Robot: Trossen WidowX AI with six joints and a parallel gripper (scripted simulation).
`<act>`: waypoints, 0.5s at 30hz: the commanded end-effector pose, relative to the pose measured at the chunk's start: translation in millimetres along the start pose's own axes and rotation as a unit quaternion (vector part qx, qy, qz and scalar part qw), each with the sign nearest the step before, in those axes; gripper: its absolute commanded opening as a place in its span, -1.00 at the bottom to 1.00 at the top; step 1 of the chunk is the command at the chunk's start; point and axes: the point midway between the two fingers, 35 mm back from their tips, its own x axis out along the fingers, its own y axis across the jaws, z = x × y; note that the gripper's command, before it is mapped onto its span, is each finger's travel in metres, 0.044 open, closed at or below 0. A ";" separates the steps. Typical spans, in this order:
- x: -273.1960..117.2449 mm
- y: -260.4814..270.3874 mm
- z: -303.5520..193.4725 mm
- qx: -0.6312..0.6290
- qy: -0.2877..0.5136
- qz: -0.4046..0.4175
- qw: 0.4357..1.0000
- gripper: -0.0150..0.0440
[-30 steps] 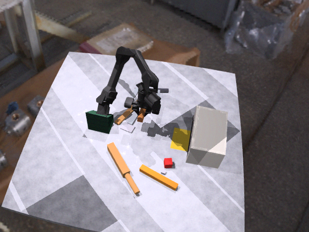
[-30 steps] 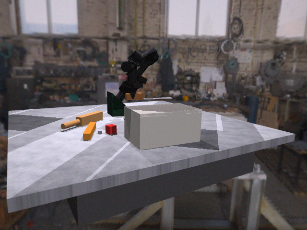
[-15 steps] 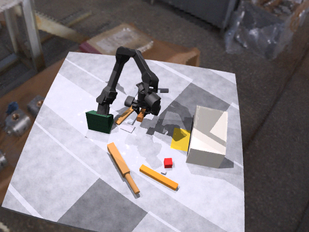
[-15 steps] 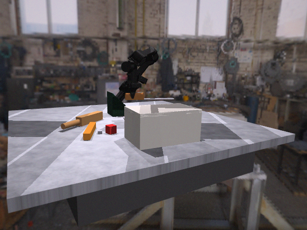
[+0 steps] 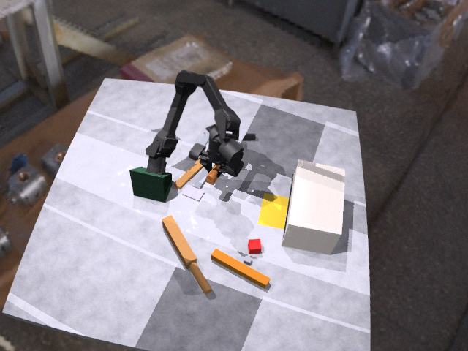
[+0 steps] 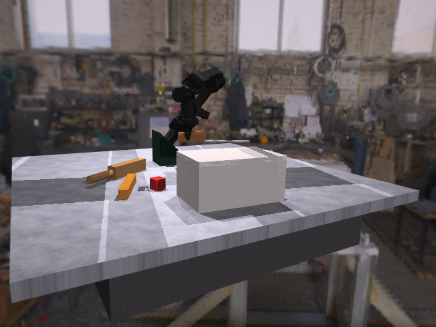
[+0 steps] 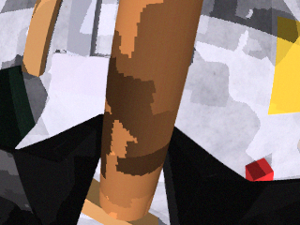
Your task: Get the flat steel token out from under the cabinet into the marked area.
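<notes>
My gripper (image 5: 215, 168) (image 6: 189, 136) (image 7: 135, 127) is shut on the round orange-brown handle (image 5: 212, 175) (image 6: 196, 136) (image 7: 141, 94) of a tool, held above the table. In the exterior view a thin pale rod (image 6: 229, 141) reaches right from the handle; its far end is unclear. The white cabinet (image 5: 315, 204) (image 6: 239, 182) stands right of the gripper in the top view. The yellow marked area (image 5: 272, 217) (image 7: 288, 75) lies before its front. The steel token is not visible; the vent slots cannot be made out.
A pale flat plate (image 5: 193, 193) (image 7: 77, 82) and an orange bar (image 5: 188, 175) (image 7: 39, 39) lie near the green base (image 5: 150, 185) (image 6: 162, 151). A paddle-like wooden piece (image 5: 179, 241) (image 6: 128, 167), an orange stick (image 5: 240, 268) (image 6: 127, 186), a red cube (image 5: 254, 246) (image 6: 157, 183) and a small grey piece (image 5: 247, 262) lie nearer.
</notes>
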 end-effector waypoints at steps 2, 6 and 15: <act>-1.6 0.1 0.0 0.026 -0.003 -0.003 1.000 -0.49; -1.6 0.1 0.0 0.042 -0.003 -0.003 0.999 -0.49; -1.8 0.1 0.0 0.077 -0.003 -0.003 0.997 -0.49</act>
